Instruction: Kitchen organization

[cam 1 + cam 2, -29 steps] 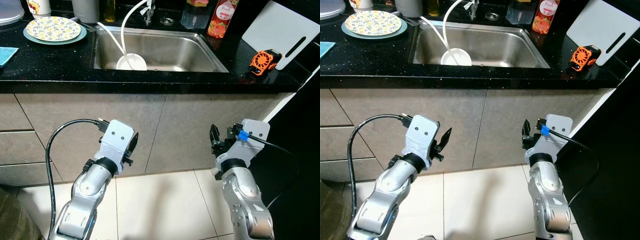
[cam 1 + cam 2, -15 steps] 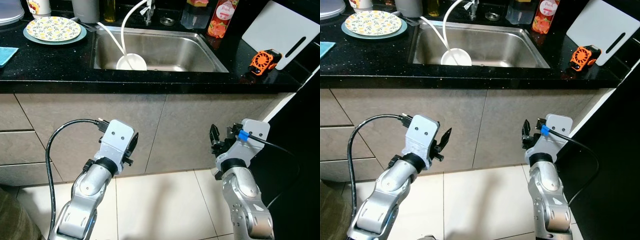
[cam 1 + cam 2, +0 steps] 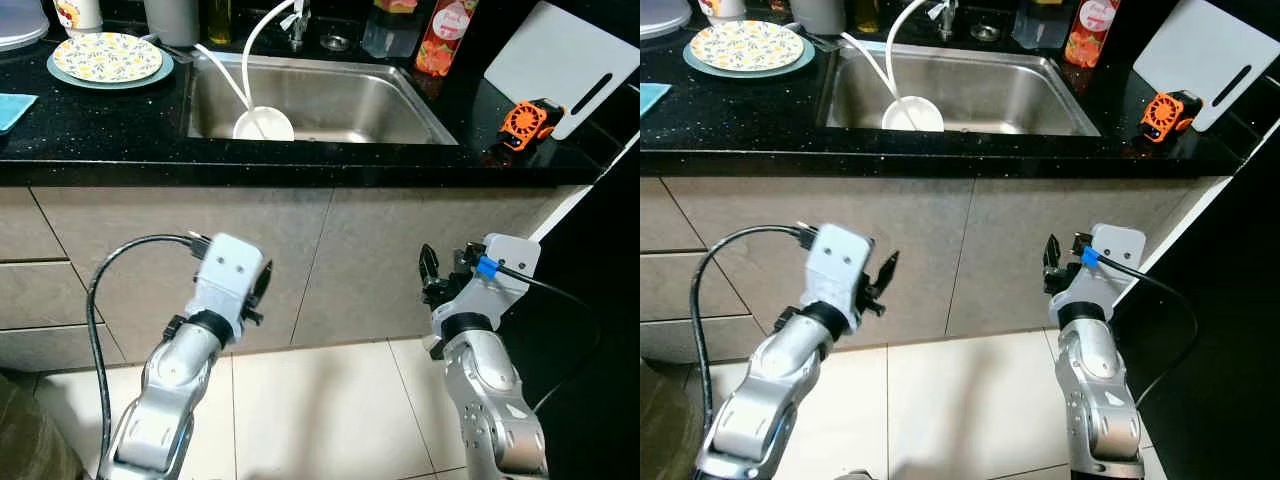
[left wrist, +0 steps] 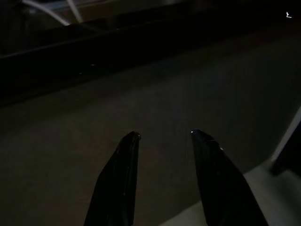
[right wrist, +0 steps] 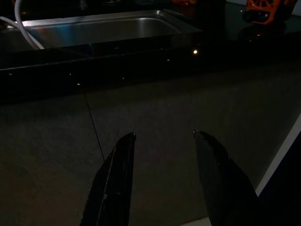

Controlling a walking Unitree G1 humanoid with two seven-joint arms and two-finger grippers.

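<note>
Nearest: left gripper, fingers parted with nothing between them, held low before the grey cabinet fronts over the pale floor tiles. Right gripper, likewise spread and unloaded, at the same height further along the fronts. A black cable loops from the left wrist housing; a blue tag marks the right one.

Wrist views: both dim. The right one looks up at the black bench edge, the steel sink and an orange item beyond; the left one gives the dark cabinet face and faint white lines at the bench edge.

On the black speckled bench, head views: steel sink set in the middle, holding a white bowl near its front wall, with a white hose curving down from the tap at the back edge. Toward the left end, a yellow-patterned plate; a light blue cloth at the far left edge. Toward the right end, a small orange-and-black device resting against a white cutting board.

Back edge: a red bottle, label writing too small to read; a clear container beside it.
</note>
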